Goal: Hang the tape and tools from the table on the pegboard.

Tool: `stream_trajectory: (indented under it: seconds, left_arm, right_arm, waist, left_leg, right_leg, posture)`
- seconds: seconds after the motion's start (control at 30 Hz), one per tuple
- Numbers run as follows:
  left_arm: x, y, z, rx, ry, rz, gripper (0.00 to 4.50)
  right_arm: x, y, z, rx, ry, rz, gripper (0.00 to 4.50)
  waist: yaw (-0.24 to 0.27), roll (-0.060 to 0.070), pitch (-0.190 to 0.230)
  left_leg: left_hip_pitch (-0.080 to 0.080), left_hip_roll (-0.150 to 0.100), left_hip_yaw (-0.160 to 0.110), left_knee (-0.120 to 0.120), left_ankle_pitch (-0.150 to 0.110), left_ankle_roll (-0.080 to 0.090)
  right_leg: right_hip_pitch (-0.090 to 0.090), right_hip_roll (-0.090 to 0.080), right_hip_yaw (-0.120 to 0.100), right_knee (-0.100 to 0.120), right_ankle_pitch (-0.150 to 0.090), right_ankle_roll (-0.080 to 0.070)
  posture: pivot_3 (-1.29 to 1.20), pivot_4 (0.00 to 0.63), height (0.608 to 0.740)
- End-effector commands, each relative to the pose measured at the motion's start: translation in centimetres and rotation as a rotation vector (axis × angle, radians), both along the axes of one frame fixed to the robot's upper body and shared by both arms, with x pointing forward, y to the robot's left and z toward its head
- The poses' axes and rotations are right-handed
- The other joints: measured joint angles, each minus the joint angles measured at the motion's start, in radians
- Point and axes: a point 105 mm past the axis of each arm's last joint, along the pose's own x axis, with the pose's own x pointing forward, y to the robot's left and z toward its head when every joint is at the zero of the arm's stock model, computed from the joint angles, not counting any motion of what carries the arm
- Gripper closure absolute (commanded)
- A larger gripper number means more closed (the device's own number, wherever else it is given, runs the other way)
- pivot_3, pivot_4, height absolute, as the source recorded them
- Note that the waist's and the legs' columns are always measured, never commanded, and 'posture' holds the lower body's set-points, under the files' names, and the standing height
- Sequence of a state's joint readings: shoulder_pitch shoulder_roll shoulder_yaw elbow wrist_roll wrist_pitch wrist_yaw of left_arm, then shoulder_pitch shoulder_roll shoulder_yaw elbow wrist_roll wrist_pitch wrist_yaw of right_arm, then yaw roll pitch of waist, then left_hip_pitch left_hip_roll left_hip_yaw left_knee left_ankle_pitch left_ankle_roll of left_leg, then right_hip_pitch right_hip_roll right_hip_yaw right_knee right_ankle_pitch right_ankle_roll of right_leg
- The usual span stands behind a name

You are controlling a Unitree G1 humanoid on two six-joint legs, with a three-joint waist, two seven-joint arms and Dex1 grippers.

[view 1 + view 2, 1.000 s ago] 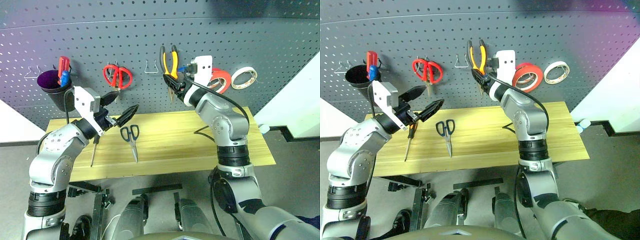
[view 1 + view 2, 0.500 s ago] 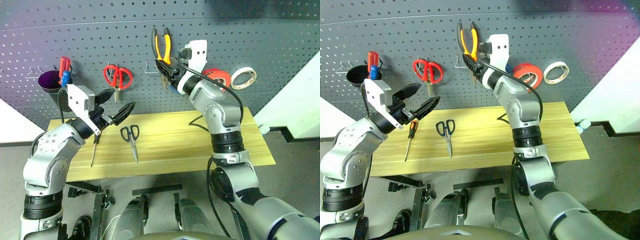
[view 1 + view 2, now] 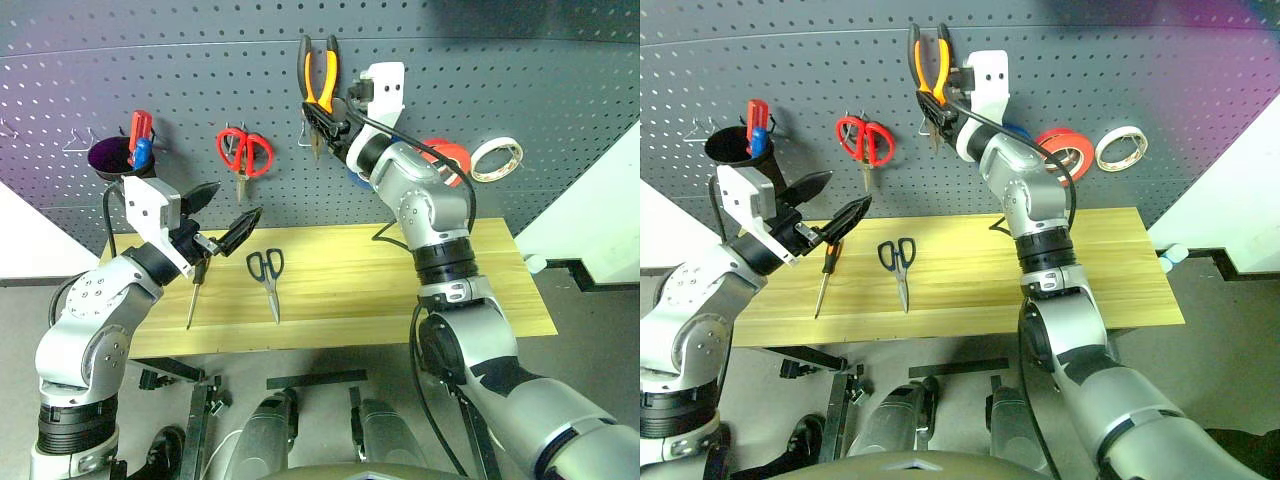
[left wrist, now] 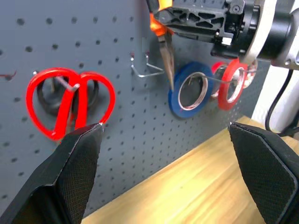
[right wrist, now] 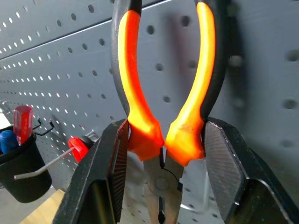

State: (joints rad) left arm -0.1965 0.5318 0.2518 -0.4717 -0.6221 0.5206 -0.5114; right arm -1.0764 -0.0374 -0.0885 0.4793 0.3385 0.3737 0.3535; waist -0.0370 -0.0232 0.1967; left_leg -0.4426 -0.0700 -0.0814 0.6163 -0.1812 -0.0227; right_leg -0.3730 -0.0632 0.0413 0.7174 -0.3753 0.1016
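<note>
My right gripper (image 3: 328, 118) is shut on the pliers (image 3: 319, 80) at their pivot, with the orange-and-black handles (image 5: 163, 84) pointing up against the dark grey pegboard (image 3: 520, 80), just above a wire hook (image 4: 147, 70). The orange-red tape (image 3: 447, 160) hangs on the board to the right of that arm. On the wooden table (image 3: 420, 290) lie the dark-handled scissors (image 3: 266, 272) and the thin screwdriver (image 3: 194, 292). My left gripper (image 3: 222, 213) hovers open over the table's left part, above the screwdriver, holding nothing.
Red-handled scissors (image 3: 242, 152) hang on the board left of the pliers. A black cup (image 3: 112, 160) with red and blue handles sits at far left. A blue ring (image 4: 189, 91) hangs below the pliers and a white ring (image 3: 495, 158) at far right.
My right gripper has lifted the pliers up and to the left along the pegboard, towards the wire hook. The left arm has stayed about where it was.
</note>
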Motion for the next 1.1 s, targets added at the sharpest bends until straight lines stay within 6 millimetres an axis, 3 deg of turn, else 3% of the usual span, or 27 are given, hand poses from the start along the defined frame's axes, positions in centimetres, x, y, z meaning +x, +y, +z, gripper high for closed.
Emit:
stream_trajectory:
  seconds: [0.03,0.57,1.1]
  left_arm:
    - [-0.7,0.1,1.1,0.002,-0.046,0.004,0.0]
    - [-0.7,-0.1,0.6,-0.003,-0.031,0.002,0.0]
    - [-0.8,-0.1,0.3,0.0,-0.007,-0.02,0.0]
  right_arm:
    - [-0.6,0.5,3.5,0.04,-0.114,0.019,2.45]
    - [0.3,0.5,5.2,0.052,-0.158,-0.005,2.45]
    - [0.7,-1.2,3.5,0.049,-0.118,-0.055,2.45]
  waist:
    - [0.003,0.0,0.0]
    - [0.021,0.0,0.0]
    - [0.022,0.001,0.0]
  left_leg:
    - [0.0,0.0,0.0,0.0,0.0,0.0]
    - [0.0,0.0,0.0,-0.001,-0.001,0.002]
    - [0.0,0.0,0.0,-0.001,-0.001,0.002]
  right_leg:
    - [0.0,0.0,0.0,0.0,0.0,0.0]
    - [0.0,0.0,0.0,0.0,0.0,0.0]
    - [0.0,0.0,0.0,-0.001,0.0,0.0]
  posture:
    - [0.1,0.129,0.74]
    - [0.1,0.139,0.74]
    - [0.07,0.158,0.74]
